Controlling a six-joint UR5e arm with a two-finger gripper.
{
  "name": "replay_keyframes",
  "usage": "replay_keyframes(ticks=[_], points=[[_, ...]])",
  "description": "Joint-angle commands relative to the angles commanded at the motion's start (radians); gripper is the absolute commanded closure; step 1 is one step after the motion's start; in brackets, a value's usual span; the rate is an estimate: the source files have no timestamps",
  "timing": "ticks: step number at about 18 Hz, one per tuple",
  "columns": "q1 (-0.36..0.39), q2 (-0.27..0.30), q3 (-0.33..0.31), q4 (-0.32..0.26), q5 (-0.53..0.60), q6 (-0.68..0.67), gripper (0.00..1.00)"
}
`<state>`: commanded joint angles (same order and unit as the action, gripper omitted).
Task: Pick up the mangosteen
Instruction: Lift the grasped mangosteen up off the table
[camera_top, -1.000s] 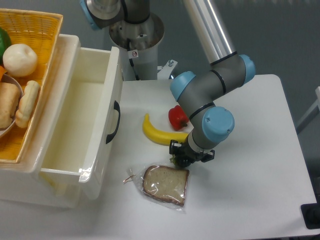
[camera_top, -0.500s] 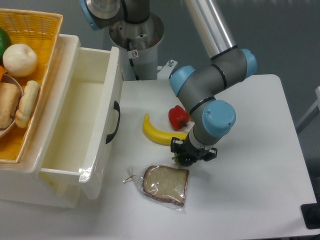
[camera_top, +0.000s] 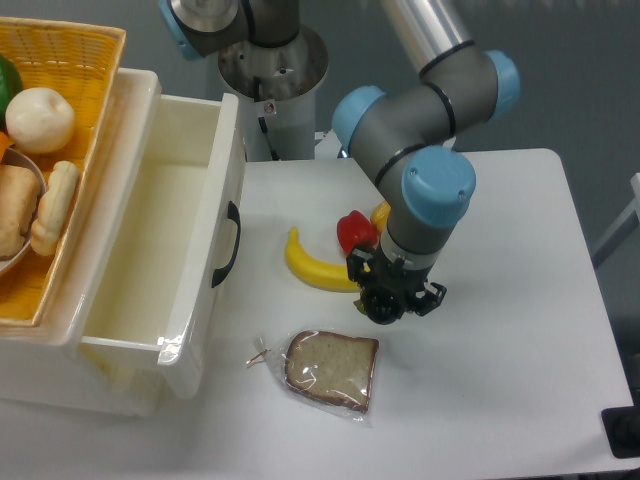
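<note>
The mangosteen (camera_top: 382, 306) is a small glossy near-black round fruit, held between the fingers of my gripper (camera_top: 385, 300) and lifted clear of the white table (camera_top: 500, 330). The gripper hangs shut on it, just right of the banana's tip and above the bagged bread slice. Most of the fruit's top is hidden by the gripper body.
A yellow banana (camera_top: 310, 268) and a red pepper (camera_top: 355, 232) lie left of the gripper. A bagged bread slice (camera_top: 332, 369) lies in front. An open white drawer (camera_top: 160, 260) stands at the left, with a food-filled wicker basket (camera_top: 50, 130) beyond it.
The gripper has risen and shifted slightly right with the mangosteen in it, lifting the fruit off the table. The wrist has swung upward.
</note>
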<state>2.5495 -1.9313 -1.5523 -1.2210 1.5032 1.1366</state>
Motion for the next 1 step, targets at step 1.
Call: replay_keyframes(ticks=[1], points=[[0.002, 0.003, -0.002, 0.000, 0.005, 0.000, 0.82]])
